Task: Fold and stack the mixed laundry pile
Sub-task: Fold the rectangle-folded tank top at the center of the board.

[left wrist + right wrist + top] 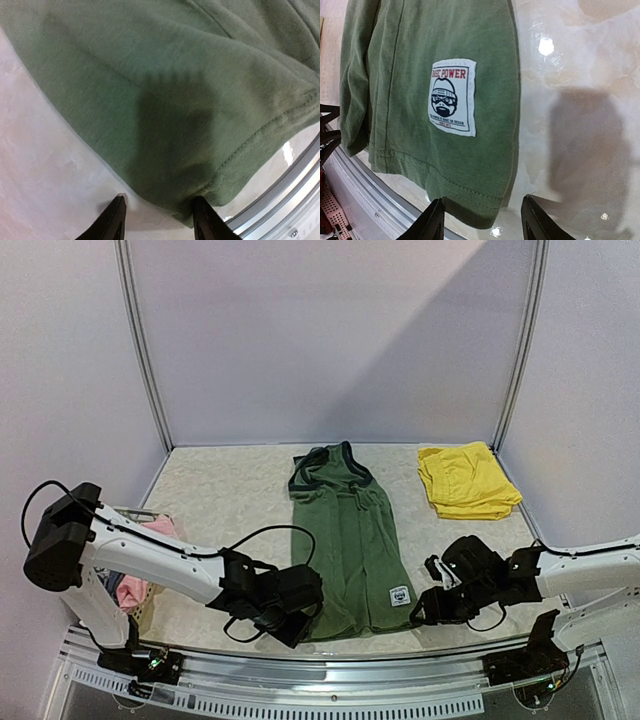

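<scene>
Here, the olive-green top (345, 540) lies flat at centre, hem at the near edge. Your left gripper (159, 200) and right gripper (483, 200) each straddle a hem corner, jaws partly apart, nothing pinched yet: likely placed for a symmetric lift-and-fold. Yellow shorts (467, 480) sit folded far right.

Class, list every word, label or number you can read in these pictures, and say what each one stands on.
"POWER": red capitals at the top of the white patch sewn near the hem of the green top. The word before it looks like "BASIC", but it is slightly blurred.
Small lines of print at the bottom of the same patch: too small to read.
No other text can be read in any view.
</scene>
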{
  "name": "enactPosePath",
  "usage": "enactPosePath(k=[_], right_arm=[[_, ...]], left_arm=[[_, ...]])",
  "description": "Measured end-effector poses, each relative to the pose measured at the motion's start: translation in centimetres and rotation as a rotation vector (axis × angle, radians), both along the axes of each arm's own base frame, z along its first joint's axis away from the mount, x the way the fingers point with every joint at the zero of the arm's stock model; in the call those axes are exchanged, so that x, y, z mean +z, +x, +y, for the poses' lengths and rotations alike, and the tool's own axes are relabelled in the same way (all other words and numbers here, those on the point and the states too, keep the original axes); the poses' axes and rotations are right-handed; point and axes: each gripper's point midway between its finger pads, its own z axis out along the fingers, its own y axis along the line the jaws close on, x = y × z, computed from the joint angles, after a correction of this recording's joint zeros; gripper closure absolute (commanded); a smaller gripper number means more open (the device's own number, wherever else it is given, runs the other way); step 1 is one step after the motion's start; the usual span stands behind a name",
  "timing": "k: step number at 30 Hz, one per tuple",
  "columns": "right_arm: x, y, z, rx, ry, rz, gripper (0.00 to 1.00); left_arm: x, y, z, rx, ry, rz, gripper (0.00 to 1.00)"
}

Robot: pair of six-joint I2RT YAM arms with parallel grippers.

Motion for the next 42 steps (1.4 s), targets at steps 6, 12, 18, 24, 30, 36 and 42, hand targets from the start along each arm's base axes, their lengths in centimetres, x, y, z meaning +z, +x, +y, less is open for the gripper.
enactPosePath(k=[6,12,18,24,30,36,42], right_arm=[[-0.1,0.7,1.1,-0.004,0.036,-0.014,0.54],[-0.5,0.9,1.8,-0.009,0.054,-0.004,0.86],[-0.8,0.5,1.9,0.003,0.058,0.011,1.00],[0.3,-1.1,2.0,0.051,0.056,0.023,1.00],[4.3,-2.4,2.8,0.100,0.099,0.000,1.00],[6.1,-2.0,2.8,0.089,0.100,-0.028,1.00],[7.7,0.0,3.4,0.052,0.080,-0.106,1.00]], left_arm=[[0.1,0.1,-0.4,0.002,-0.014,-0.015,0.69],[0.4,0.4,-1.1,0.001,-0.042,-0.040,1.00],[0.5,0.1,-1.3,-0.022,-0.040,-0.061,1.00],[2.0,-1.8,-2.2,-0.093,-0.013,-0.084,1.00],[5.3,-3.4,-2.4,-0.141,-0.018,-0.107,1.00],[6.9,-2.9,-2.3,-0.138,-0.015,-0.148,1.00],[8.0,-0.6,-2.0,-0.102,0.003,-0.220,1.00]])
